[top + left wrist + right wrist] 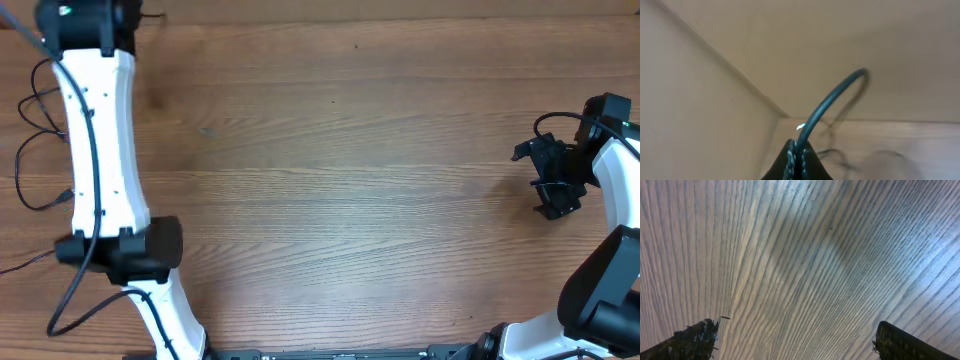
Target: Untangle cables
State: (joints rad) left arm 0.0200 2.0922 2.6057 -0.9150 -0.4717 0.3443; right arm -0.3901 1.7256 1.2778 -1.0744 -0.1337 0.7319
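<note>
Left arm (100,140): white link runs from the elbow at 8 o'clock up to the wrist at 11 o'clock, at the overhead's edge. Left gripper (796,152): jaws pressed together, pinching a cable (832,97). Right arm (608,165): folded at 3 o'clock, elbow at 4 o'clock. Right gripper (548,180) points toward 9 o'clock, jaws spread wide, nothing between the fingers (692,340).
</note>
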